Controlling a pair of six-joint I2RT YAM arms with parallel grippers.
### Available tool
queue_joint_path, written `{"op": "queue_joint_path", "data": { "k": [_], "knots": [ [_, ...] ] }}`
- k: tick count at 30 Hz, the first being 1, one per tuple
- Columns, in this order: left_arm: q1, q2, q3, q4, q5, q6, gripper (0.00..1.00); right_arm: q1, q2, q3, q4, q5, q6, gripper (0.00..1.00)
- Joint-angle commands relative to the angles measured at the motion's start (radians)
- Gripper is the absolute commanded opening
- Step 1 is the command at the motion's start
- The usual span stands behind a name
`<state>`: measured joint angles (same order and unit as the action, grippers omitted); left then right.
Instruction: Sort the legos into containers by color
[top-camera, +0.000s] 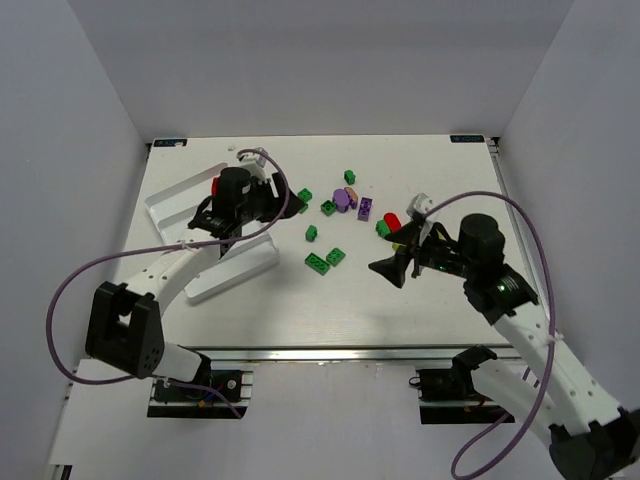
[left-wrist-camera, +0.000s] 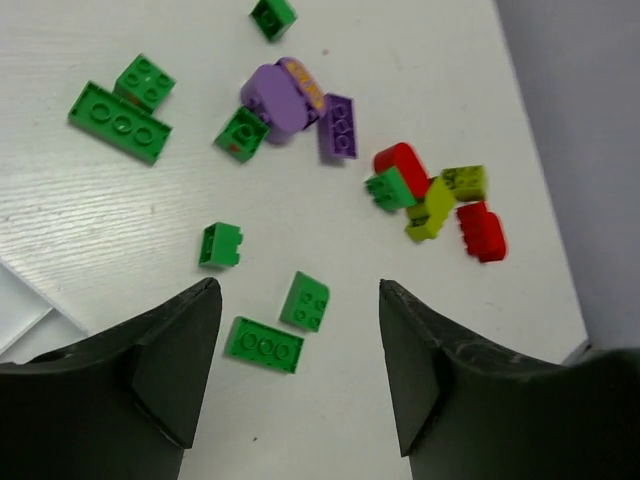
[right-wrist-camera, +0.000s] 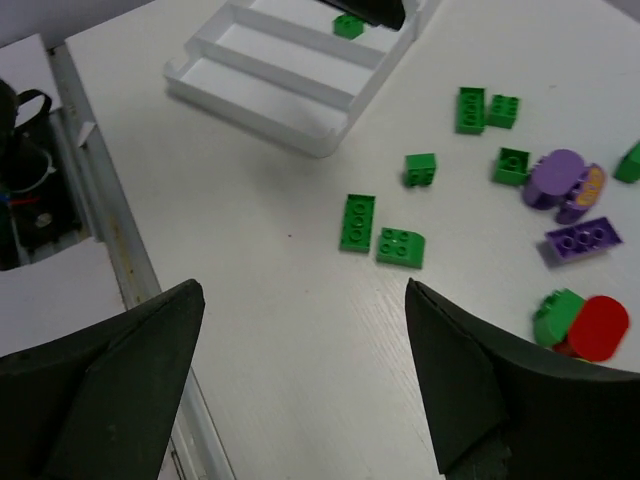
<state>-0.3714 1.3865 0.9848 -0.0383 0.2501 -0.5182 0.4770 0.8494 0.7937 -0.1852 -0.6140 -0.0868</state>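
The legos lie loose mid-table: green bricks, two purple ones, and a red, green and yellow-green cluster at the right. The white tray of long compartments sits at the left, with one green brick inside it. A red piece shows at the tray's far end. My left gripper hangs over the tray's right side, open and empty. My right gripper hovers open beside the cluster, with only bare table between its fingers.
White walls close in the table on three sides. The table's near edge with a metal rail runs close to my right gripper. The tray's corner lies at the lower left of the left wrist view.
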Motion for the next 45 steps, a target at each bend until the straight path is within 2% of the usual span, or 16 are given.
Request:
{"op": "queue_joint_path", "data": {
  "k": [1, 3, 4, 6, 10, 12, 13, 15, 17, 21, 23, 29, 30, 31, 38, 45],
  "knots": [
    [-0.029, 0.075, 0.078, -0.121, -0.110, 0.049, 0.75, -0.037, -0.107, -0.042, 0.104, 0.098, 0.001, 0.85],
    [-0.055, 0.156, 0.129, -0.176, -0.132, 0.063, 0.77, -0.044, -0.148, -0.065, 0.131, 0.125, 0.001, 0.67],
    [-0.090, 0.178, 0.147, -0.193, -0.161, 0.084, 0.78, -0.046, -0.159, -0.074, 0.139, 0.140, -0.001, 0.29],
    [-0.132, 0.236, 0.185, -0.244, -0.204, 0.112, 0.78, -0.048, -0.176, -0.073, 0.141, 0.195, -0.010, 0.00],
    [-0.236, 0.325, 0.340, -0.334, -0.354, 0.214, 0.76, -0.048, -0.214, -0.088, 0.139, 0.168, -0.083, 0.00],
    [-0.261, 0.368, 0.397, -0.399, -0.379, 0.251, 0.73, -0.048, -0.242, -0.106, 0.139, 0.116, -0.137, 0.20],
    [-0.274, 0.376, 0.419, -0.413, -0.380, 0.273, 0.71, -0.048, -0.248, -0.108, 0.130, 0.106, -0.152, 0.44],
    [-0.281, 0.379, 0.437, -0.408, -0.321, 0.288, 0.63, -0.049, -0.247, -0.102, 0.116, 0.114, -0.182, 0.52],
    [-0.282, 0.367, 0.401, -0.373, -0.252, 0.291, 0.55, -0.049, -0.230, -0.099, 0.112, 0.187, -0.192, 0.50],
    [-0.284, 0.323, 0.348, -0.373, -0.235, 0.303, 0.51, -0.051, -0.136, -0.091, 0.096, 0.368, -0.176, 0.14],
    [-0.284, 0.265, 0.328, -0.373, -0.270, 0.323, 0.51, -0.052, -0.036, -0.053, 0.072, 0.494, -0.153, 0.14],
    [-0.284, 0.074, 0.244, -0.289, -0.334, 0.323, 0.66, -0.092, 0.189, 0.052, -0.086, 0.750, -0.068, 0.58],
    [-0.282, 0.059, 0.229, -0.281, -0.354, 0.329, 0.68, -0.107, 0.192, 0.042, -0.057, 0.766, -0.065, 0.83],
    [-0.282, 0.043, 0.221, -0.270, -0.365, 0.334, 0.69, -0.116, 0.198, 0.035, -0.050, 0.772, -0.062, 0.89],
    [-0.281, -0.053, 0.193, -0.242, -0.414, 0.356, 0.70, -0.231, 0.316, 0.036, -0.085, 0.755, -0.065, 0.89],
    [-0.273, -0.161, 0.143, -0.198, -0.391, 0.365, 0.72, -0.311, 0.398, 0.015, -0.085, 0.741, -0.082, 0.78]
  ]
}}
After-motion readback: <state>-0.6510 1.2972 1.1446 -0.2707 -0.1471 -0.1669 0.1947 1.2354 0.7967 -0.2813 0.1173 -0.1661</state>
